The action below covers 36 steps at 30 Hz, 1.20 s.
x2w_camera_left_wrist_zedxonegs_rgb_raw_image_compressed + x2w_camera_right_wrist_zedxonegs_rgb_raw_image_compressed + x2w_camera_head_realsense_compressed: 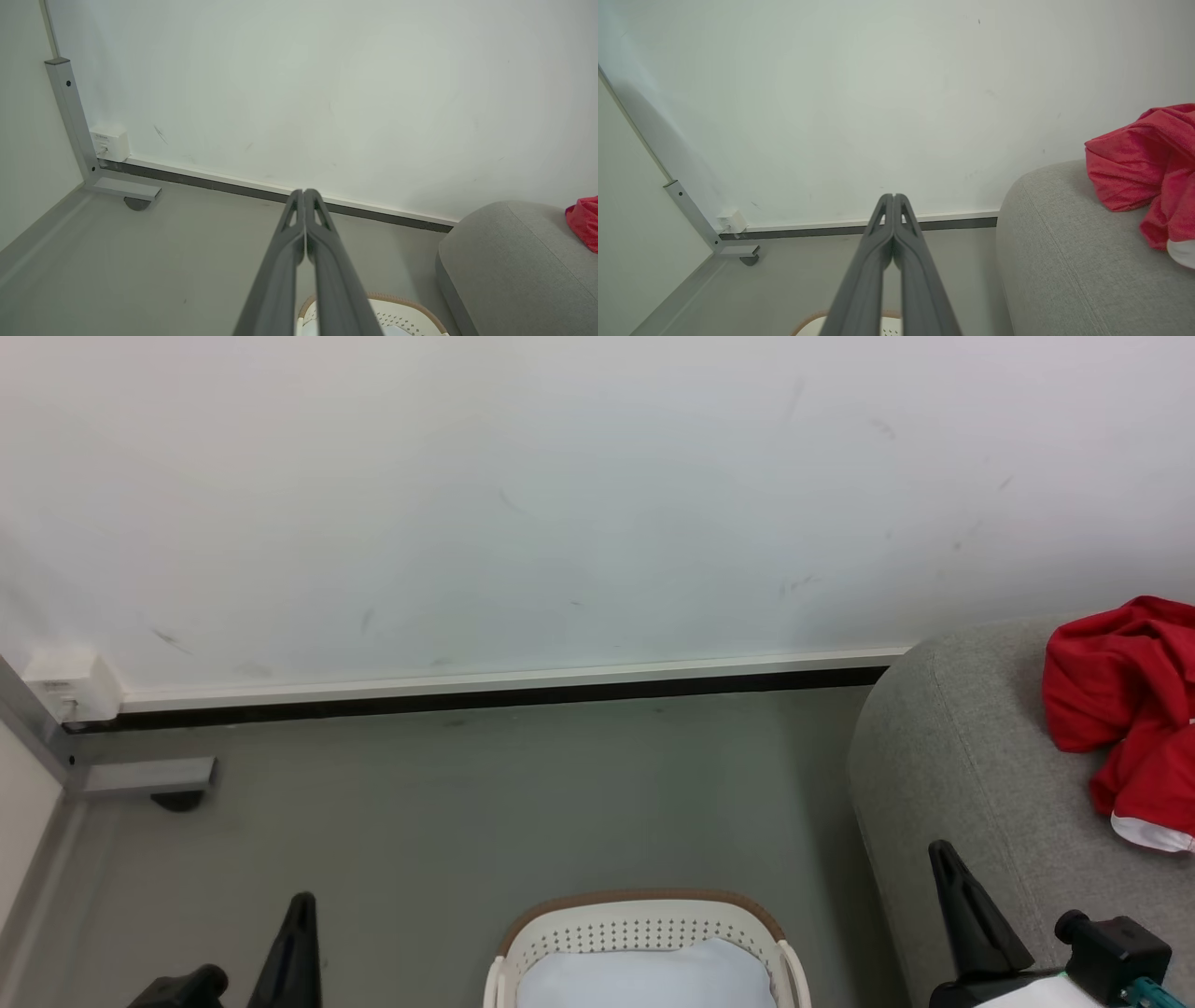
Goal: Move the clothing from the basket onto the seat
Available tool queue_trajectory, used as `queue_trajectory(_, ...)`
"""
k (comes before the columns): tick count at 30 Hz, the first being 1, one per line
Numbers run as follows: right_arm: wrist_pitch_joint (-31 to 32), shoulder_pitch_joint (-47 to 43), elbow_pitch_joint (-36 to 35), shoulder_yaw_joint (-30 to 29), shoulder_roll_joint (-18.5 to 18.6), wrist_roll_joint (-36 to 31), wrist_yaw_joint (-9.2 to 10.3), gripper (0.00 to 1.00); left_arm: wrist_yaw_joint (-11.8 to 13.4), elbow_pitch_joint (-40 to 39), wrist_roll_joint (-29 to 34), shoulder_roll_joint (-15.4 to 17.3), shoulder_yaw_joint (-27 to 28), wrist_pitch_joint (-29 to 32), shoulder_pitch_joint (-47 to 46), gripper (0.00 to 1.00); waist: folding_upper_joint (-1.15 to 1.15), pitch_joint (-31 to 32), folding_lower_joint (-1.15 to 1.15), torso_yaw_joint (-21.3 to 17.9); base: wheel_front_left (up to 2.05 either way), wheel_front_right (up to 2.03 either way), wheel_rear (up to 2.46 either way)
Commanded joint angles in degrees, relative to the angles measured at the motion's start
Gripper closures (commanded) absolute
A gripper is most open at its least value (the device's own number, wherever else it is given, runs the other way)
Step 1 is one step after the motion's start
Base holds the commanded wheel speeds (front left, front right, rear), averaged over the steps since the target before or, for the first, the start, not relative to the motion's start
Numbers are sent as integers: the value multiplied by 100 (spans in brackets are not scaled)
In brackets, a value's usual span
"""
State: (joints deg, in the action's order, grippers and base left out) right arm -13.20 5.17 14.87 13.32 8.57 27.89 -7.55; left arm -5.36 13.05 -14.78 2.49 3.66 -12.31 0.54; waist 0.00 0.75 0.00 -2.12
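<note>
Red clothing [1125, 709] lies crumpled on the grey seat [971, 775] at the right, a white band showing at its lower edge; it also shows in the right wrist view [1143, 172] and at the edge of the left wrist view [584, 221]. The cream basket [644, 933] with a brown rim stands on the floor at bottom centre, holding a plain white cloth [644, 980]. My left gripper [301, 902] is low at the left, shut and empty [303, 192]. My right gripper [941, 849] is beside the seat's rounded edge, shut and empty [893, 196].
A white wall with a dark skirting strip [485, 695] runs across the back. A grey metal frame foot [140, 775] and a white socket box [70, 686] sit at the far left. Grey floor [467, 821] lies between the basket and the wall.
</note>
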Motion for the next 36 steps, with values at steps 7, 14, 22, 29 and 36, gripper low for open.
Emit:
queue_trajectory(7, 192, 104, -80, -229, -29, 800, 1, 100, -41, -88, -939, 30, 29, 180, -171, 100, 0, -5, 0, 14, 0, 0, 0)
queue_trajectory(14, 347, 113, -80, -377, -57, 1401, 2, 100, -61, -87, -1634, 32, 43, 336, -219, 100, 0, -10, 0, 26, 0, 0, 0)
queue_trajectory(22, 509, 122, -82, -534, -90, 2026, 3, 100, -78, -69, -2357, 35, 69, 517, -278, 100, 0, -15, 0, 41, 0, 0, 0)
queue_trajectory(29, 623, 127, -84, -643, -115, 2466, 3, 100, -93, -52, -2869, 37, 88, 642, -324, 100, 0, -19, 0, 51, 0, 0, 0)
queue_trajectory(36, 750, 133, -85, -765, -143, 2933, 4, 100, -109, -33, -3407, 40, 110, 780, -372, 100, 0, -23, 0, 64, 0, 0, 0)
